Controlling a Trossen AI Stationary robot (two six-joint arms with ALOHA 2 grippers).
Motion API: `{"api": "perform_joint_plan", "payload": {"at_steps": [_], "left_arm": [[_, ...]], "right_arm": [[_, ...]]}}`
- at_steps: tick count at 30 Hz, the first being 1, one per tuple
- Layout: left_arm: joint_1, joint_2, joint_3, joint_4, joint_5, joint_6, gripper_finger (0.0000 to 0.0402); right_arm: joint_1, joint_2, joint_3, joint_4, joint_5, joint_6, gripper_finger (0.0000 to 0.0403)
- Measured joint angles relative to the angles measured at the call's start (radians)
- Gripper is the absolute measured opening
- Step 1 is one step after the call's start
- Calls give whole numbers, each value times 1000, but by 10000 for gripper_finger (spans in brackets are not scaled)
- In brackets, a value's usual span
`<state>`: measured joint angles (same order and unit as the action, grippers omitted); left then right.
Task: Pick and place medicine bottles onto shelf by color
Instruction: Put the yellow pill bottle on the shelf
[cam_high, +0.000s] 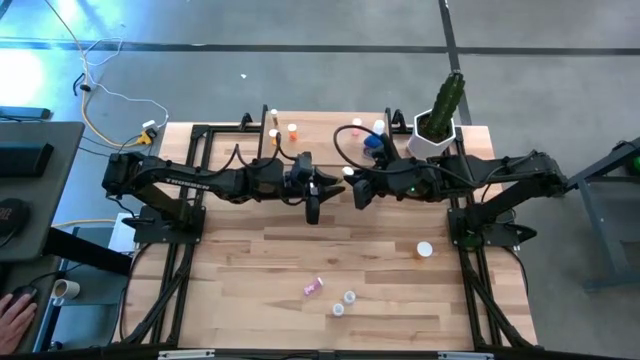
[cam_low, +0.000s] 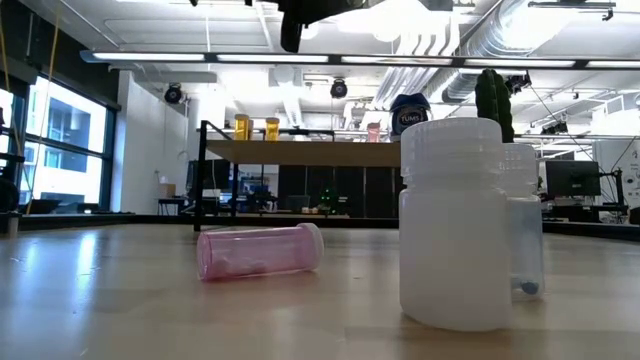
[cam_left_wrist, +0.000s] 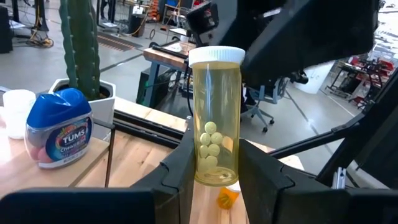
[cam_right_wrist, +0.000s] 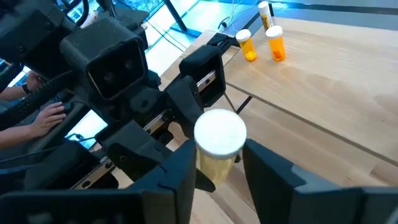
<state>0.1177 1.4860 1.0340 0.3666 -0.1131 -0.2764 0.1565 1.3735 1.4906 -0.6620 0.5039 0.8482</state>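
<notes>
Several bottles already stand on the shelf, while four wait on the counter, and I'm mid-handover above it: left gripper pinching the yellowish pill bottle, right gripper opening around its cap.

Low view's arm cut off by top edge

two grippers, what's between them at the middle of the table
A yellowish pill bottle with a white cap: left gripper clamps it, right gripper flanks its cap. Both wrist views show it.
</notes>
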Motion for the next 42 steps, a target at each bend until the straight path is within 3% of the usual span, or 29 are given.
{"api": "perform_joint_plan", "payload": {"at_steps": [6,11,34,42], "left_arm": [[0,0,0,-5,2,0,92],[0,0,0,-4,4,0,92],[32,0,0,-47,1,2,92],[32,0,0,-47,1,25,92]], "right_arm": [[-27,14,0,26,-2,6,168],[-48,37,0,35,-64,0,177],[-53,44,0,35,-41,-2,98],[-53,44,0,32,-41,7,104]]}}
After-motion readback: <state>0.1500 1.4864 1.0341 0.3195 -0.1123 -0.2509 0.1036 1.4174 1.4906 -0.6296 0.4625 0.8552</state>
